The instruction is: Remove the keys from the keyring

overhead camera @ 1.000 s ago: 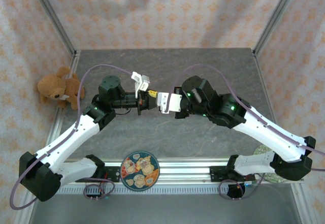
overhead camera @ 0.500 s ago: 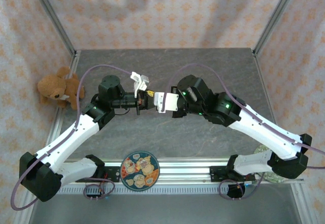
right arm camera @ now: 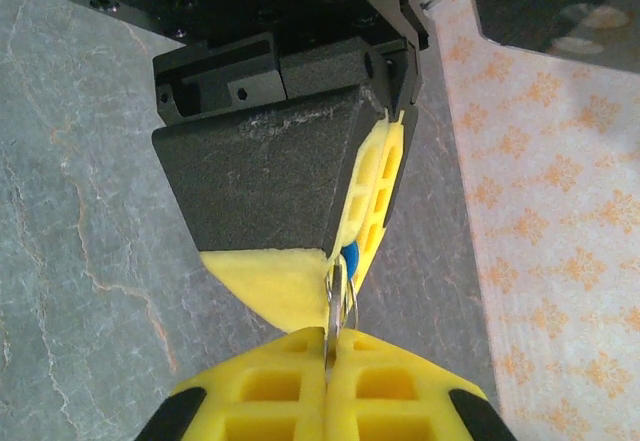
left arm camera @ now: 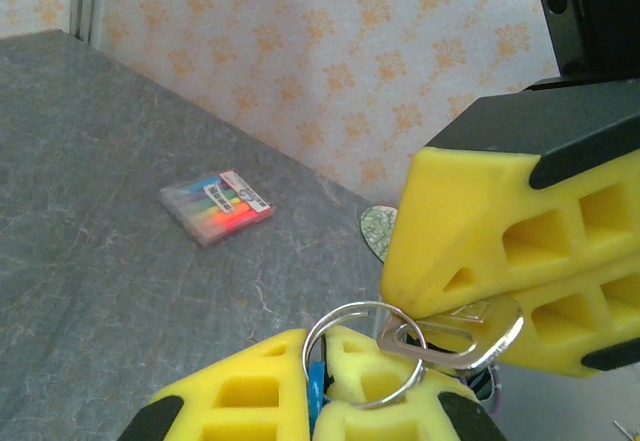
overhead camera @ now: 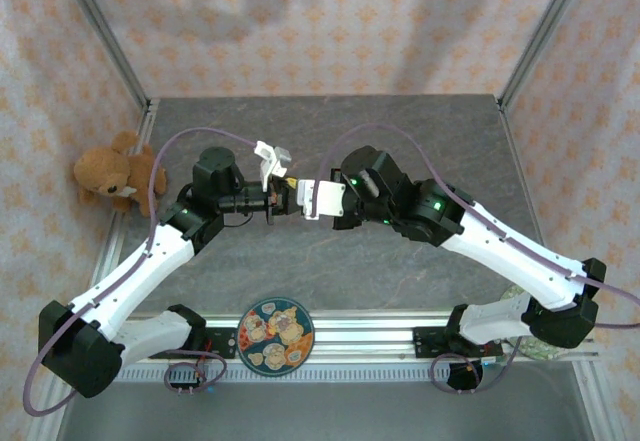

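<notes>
Above the middle of the table my two grippers meet tip to tip, the left gripper (overhead camera: 281, 199) facing the right gripper (overhead camera: 300, 199). In the left wrist view the left gripper (left arm camera: 320, 386) is shut on the blue tag (left arm camera: 318, 393) of the keyring, whose thin metal ring (left arm camera: 350, 308) stands up above the yellow fingers. A silvery key (left arm camera: 470, 339) hangs on that ring, pinched by the right gripper's fingers (left arm camera: 500, 251). In the right wrist view the right gripper (right arm camera: 328, 346) is shut on the key (right arm camera: 333, 306), seen edge-on, with the blue tag (right arm camera: 349, 258) just beyond it.
A teddy bear (overhead camera: 115, 173) sits at the table's left edge. A patterned plate (overhead camera: 276, 333) lies on the rail between the arm bases. In the left wrist view, a pack of highlighters (left arm camera: 216, 205) and a patterned disc (left arm camera: 378, 229) lie on the grey table (overhead camera: 420, 131).
The right arm has reached a little further left, and its gripper has shifted slightly left with it. Both grippers stay shut.
</notes>
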